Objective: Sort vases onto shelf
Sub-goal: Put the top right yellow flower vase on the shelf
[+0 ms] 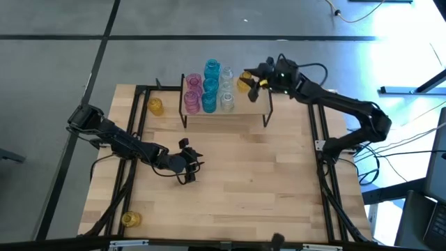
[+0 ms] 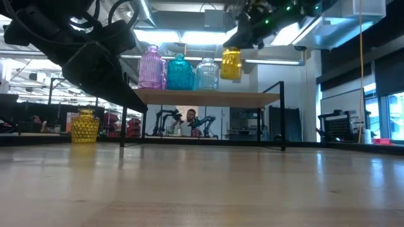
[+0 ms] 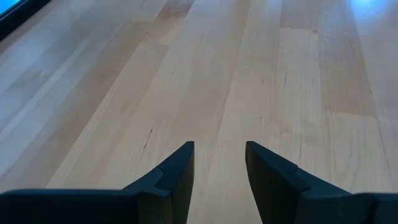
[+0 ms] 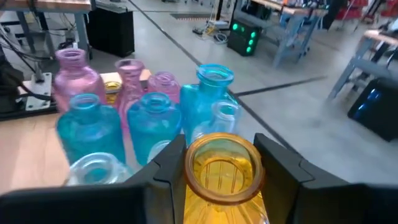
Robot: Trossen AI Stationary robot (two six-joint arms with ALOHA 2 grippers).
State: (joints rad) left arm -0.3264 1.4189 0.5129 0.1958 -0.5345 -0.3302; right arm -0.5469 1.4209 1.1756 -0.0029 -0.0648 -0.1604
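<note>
Placing amber vase on shelf
Right hand (image 4: 219, 163) clamped on amber-yellow ribbed glass vase (image 1: 244, 81) above light-wood shelf (image 2: 208, 98) right end; lower upright beside clear vases (image 1: 227, 101). Left hand (image 3: 219, 168) apart, empty.

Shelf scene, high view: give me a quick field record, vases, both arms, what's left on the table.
shelf: raised rack at the table's far edge
on shelf: pink vases, teal vases and clear vases in rows
right end effector: shut on an amber vase, held just above the shelf's right part
left end effector: open, empty, over bare table
left on table: amber vase by shelf's left; amber vase at near left corner
</note>
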